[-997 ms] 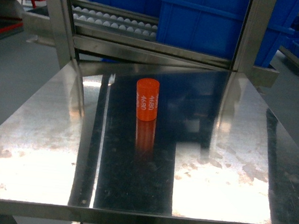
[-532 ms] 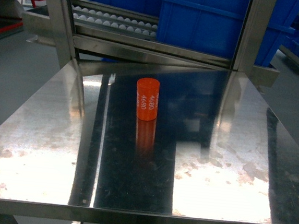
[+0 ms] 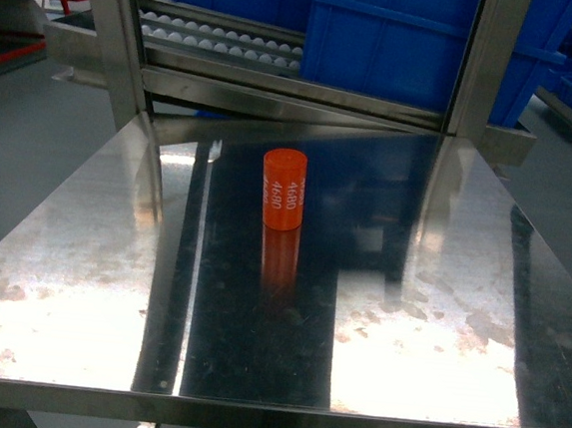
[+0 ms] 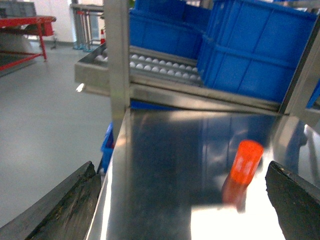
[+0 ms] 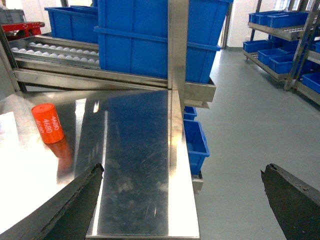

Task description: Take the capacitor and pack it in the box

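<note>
An orange cylindrical capacitor [image 3: 283, 189] marked 4680 stands upright on the steel table [image 3: 82, 256], toward the far middle. It also shows in the left wrist view as the capacitor [image 4: 246, 160] and in the right wrist view as the capacitor [image 5: 47, 124]. My left gripper [image 4: 182, 200] is open and holds nothing; it hangs over the table's left edge, with the capacitor ahead near its right finger [image 4: 295, 200]. My right gripper [image 5: 182, 200] is open and holds nothing, over the table's right edge. Neither gripper appears in the head view. The box is out of view.
Big blue plastic bins [image 3: 382, 37] sit on a roller rack [image 3: 221, 43] behind the table, framed by steel posts [image 3: 117, 29]. A small blue bin [image 5: 195, 142] sits on the floor to the table's right. Shelves of blue bins [image 5: 280, 30] stand farther right.
The capacitor sits very slightly further right in the head view than a second ago; nothing else differs.
</note>
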Robot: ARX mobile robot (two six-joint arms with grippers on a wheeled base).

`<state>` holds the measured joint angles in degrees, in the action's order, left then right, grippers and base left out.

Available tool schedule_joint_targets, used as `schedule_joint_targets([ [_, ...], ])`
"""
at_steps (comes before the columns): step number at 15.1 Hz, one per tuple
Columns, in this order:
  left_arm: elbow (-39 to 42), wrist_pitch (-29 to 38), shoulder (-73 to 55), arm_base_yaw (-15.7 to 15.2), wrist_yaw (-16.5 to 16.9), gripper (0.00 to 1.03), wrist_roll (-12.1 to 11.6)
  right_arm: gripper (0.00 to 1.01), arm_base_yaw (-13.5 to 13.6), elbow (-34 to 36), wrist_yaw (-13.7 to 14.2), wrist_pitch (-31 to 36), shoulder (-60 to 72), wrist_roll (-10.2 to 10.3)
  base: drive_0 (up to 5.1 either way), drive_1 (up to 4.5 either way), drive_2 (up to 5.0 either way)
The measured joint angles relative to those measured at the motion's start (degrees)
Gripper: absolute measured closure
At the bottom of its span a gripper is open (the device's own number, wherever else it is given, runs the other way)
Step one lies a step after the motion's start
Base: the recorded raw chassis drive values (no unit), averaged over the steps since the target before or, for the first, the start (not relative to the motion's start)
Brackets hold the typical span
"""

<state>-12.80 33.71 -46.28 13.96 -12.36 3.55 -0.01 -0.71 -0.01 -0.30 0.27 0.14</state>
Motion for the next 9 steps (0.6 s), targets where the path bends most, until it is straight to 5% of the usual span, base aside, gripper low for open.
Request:
schedule_joint_targets([
  [2,-10.3,10.6,-20.6,3.3,2.5,0.05,0.7,0.03,0.0,0.0,0.0,0.0,0.0,0.0,0.0,0.0,0.0],
  [5,-22.0,11.6,-43.3,6.2,5.6,0.05,2.1,0.03,0.0,0.0,0.0,0.0,0.0,0.0,0.0,0.0,0.0],
  [9,-32.0,11.7,-57.0,7.5,7.8,0.05,2.0,0.03,0.0,0.0,0.0,0.0,0.0,0.0,0.0,0.0,0.0],
])
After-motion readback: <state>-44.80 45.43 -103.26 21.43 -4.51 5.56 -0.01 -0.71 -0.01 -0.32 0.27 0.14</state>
